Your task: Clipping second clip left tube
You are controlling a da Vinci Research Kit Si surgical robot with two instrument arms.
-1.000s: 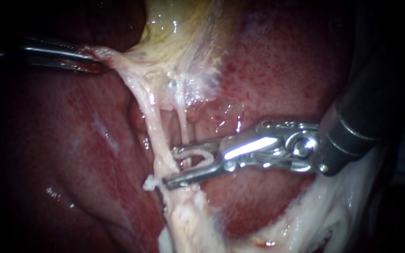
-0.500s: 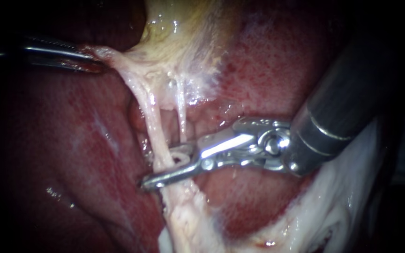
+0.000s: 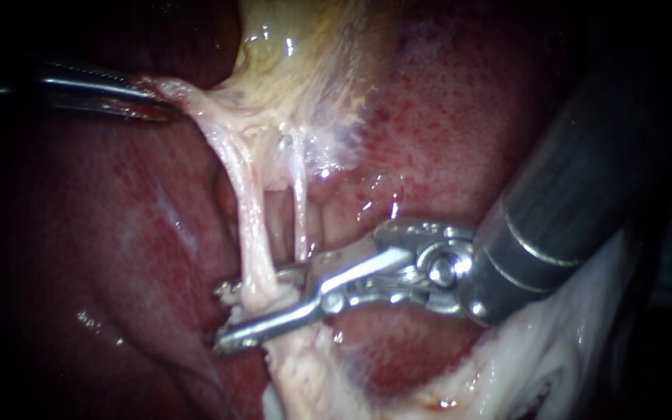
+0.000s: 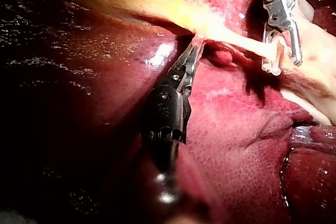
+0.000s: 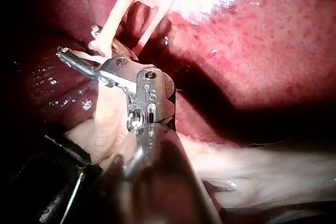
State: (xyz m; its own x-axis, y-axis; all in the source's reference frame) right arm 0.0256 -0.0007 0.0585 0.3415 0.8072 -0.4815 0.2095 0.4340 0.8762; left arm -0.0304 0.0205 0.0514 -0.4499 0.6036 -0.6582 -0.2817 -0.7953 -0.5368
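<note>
The left tube runs pale and taut from the yellowish gallbladder down to white tissue. A thinner right tube hangs beside it. My right instrument reaches across the left tube low down. Its jaws stand open around the tube, and a white clip sits in them. In the right wrist view the same jaws straddle the tube. My left instrument is shut on tissue at the gallbladder's neck and holds it stretched; the left wrist view shows this grip.
Dark red liver lies all around the tubes. White fatty tissue spreads under the right instrument's shaft. In the left wrist view the right instrument stands ahead of my left jaws, across the tube.
My right instrument has pushed further left and slightly down. Its open jaws, first only reaching the left tube, now pass across it with their tips beyond. The left instrument has kept still.
</note>
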